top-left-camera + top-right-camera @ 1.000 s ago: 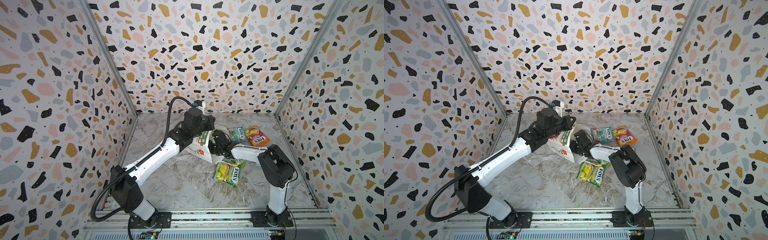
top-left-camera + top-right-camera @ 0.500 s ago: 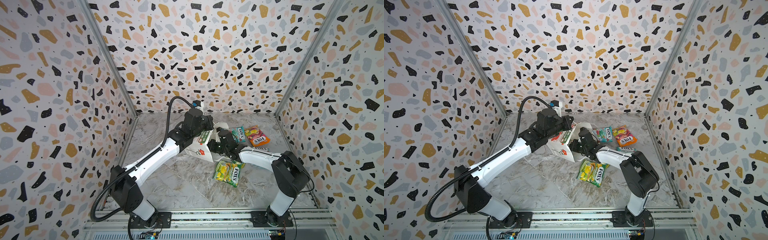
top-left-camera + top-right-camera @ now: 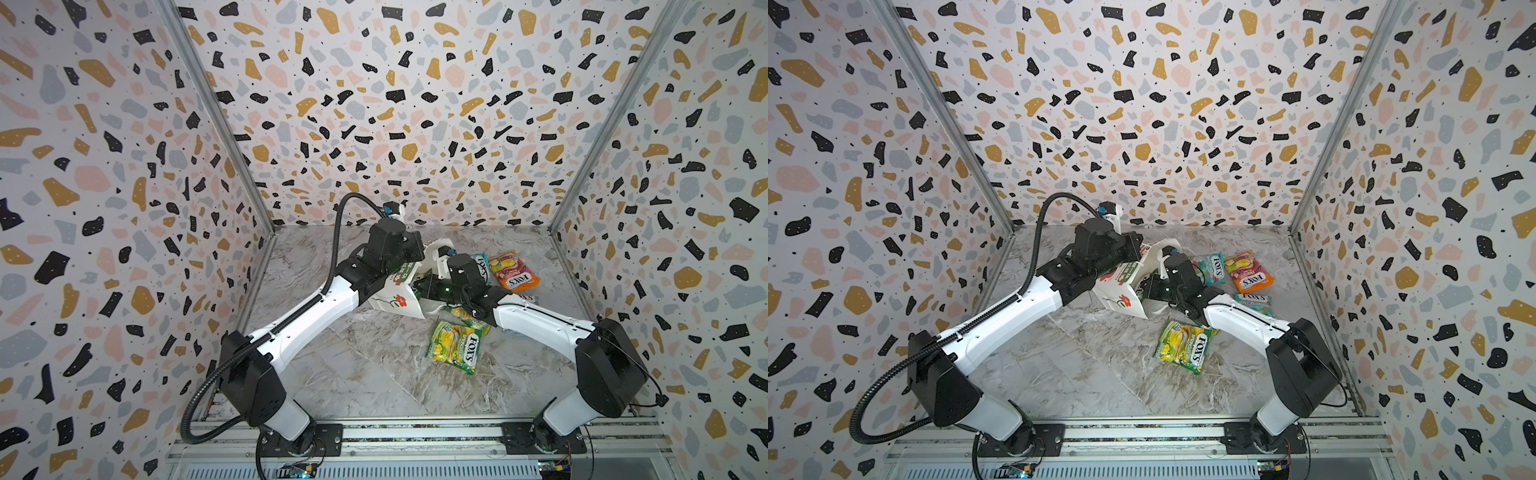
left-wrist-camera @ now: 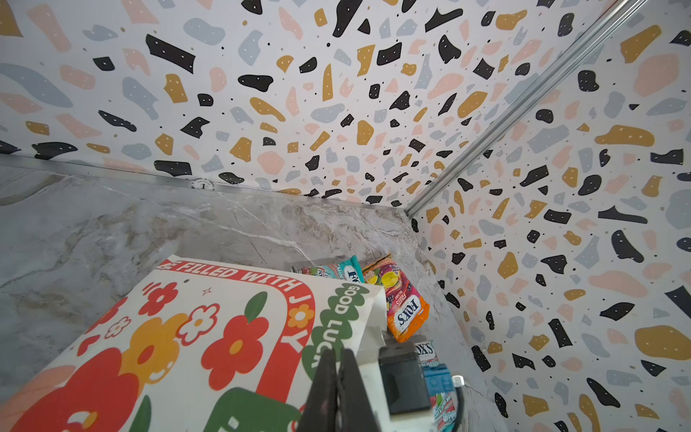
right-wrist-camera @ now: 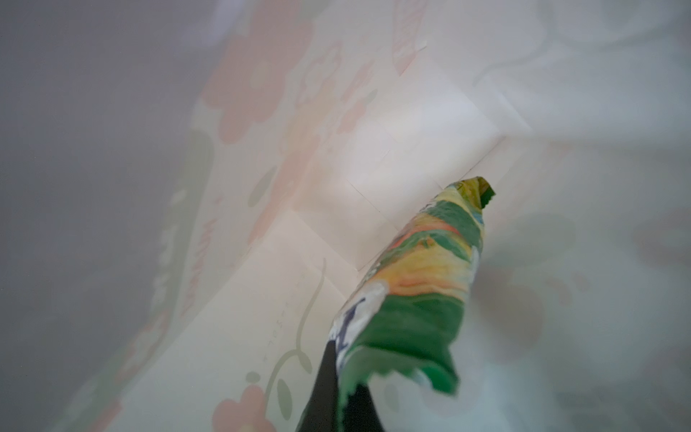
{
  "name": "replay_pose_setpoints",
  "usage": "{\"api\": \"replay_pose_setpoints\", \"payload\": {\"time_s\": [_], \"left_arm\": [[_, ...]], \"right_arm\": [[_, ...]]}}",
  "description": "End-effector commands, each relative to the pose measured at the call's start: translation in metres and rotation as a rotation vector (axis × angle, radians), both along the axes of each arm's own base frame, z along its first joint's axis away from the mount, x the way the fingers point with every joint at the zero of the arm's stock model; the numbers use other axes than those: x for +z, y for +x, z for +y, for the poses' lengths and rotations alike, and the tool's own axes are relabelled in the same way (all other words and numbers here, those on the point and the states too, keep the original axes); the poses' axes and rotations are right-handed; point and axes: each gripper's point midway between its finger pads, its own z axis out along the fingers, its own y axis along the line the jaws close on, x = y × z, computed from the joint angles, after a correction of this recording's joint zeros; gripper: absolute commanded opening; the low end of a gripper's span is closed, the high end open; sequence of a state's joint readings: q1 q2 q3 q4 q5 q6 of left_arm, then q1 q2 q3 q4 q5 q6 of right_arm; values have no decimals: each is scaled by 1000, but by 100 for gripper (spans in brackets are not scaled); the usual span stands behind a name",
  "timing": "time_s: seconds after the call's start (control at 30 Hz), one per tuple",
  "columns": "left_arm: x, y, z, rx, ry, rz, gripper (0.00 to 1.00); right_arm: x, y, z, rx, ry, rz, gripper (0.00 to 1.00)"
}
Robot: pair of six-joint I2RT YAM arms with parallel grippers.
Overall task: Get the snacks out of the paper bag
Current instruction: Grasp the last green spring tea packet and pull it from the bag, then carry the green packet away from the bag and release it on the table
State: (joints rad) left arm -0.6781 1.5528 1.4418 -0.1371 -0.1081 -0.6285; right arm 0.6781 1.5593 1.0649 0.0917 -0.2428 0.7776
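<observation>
- Your left fingers (image 4: 326, 381) are closed on the rim of the paper bag (image 3: 395, 297). The bag lies tipped on its side near the middle of the tabletop (image 3: 365, 374), with its mouth toward the right edge.
- Your right fingers (image 5: 328, 374) are just inside the bag's mouth, clamped on one end of a held packet (image 5: 422, 291).
- The held packet's long axis runs straight ahead of those fingers toward the bag's bottom, so pull back out through the mouth.
- A loose packet (image 3: 455, 347) lies just outside the mouth, and an orange packet (image 3: 513, 270) sits toward the far right corner.
</observation>
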Motion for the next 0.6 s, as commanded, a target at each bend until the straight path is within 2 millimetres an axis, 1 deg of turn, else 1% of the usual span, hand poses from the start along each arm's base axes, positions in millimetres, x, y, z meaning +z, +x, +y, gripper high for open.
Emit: {"api": "replay_pose_setpoints", "payload": {"time_s": [0.0,0.2,0.3,0.47,0.57], "left_arm": [[10,-4,7,15,14,-40,0],[8,-3,9,22,31,-42,0],[6,-2,10,27,38,-40,0],[6,-2,15,44,58,-43,0],[8,-3,22,69,77,-53,0]], "right_arm": [[42,-5,-2,31,28,-93,0],[65,-11,-8,49,11,-138,0],[81,-15,-10,60,13,-169,0],[119,-25,-15,87,31,-240,0],[141,-31,-19,99,39,-284,0]]}}
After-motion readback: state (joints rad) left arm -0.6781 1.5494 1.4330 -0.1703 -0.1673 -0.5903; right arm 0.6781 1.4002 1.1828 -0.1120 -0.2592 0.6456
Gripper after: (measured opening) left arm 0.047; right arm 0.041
